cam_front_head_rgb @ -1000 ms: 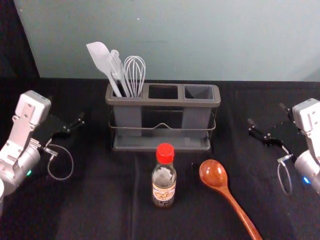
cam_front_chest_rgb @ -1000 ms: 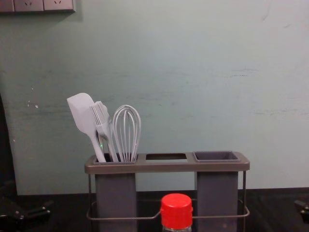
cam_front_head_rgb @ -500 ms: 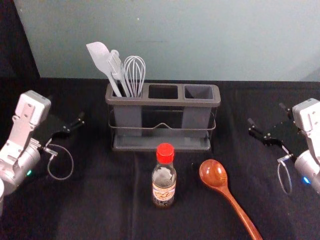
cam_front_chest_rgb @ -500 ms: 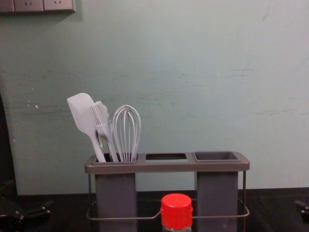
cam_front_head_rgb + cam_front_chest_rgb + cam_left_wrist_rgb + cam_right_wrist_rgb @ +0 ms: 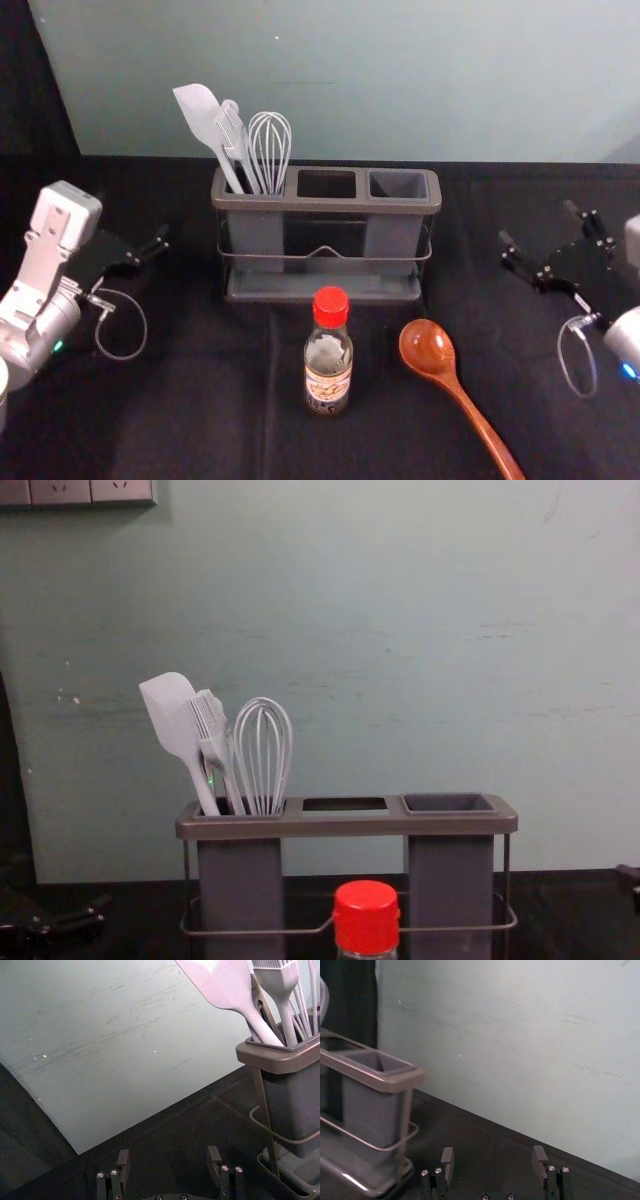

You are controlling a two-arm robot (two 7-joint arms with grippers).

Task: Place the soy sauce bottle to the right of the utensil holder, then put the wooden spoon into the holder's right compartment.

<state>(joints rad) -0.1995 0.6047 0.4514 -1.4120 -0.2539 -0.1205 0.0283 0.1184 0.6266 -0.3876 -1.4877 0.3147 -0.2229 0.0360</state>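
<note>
The soy sauce bottle [image 5: 328, 352], red-capped, stands upright in front of the utensil holder [image 5: 325, 201]; its cap [image 5: 366, 917] shows in the chest view. Right of the bottle lies the wooden spoon [image 5: 427, 348], bowl toward the holder, handle toward the near right. The holder's right compartment [image 5: 398, 184] is empty. My left gripper [image 5: 134, 224] is parked left of the holder. Right of the holder, above the spoon's level, is my right gripper [image 5: 537, 223]. Both the left gripper [image 5: 168, 1152] and the right gripper [image 5: 493, 1151] are open with nothing between their fingers.
A white spatula [image 5: 201, 110], a brush and a whisk [image 5: 269, 150] stand in the holder's left compartment, rising above its rim. Behind the dark-covered table [image 5: 200, 400] is a pale green wall [image 5: 450, 80]. Dark cloth lies between the holder and the right gripper.
My right arm has shifted slightly outward to the right, and its gripper sits higher in the chest view. The left arm, bottle, spoon and holder are unmoved.
</note>
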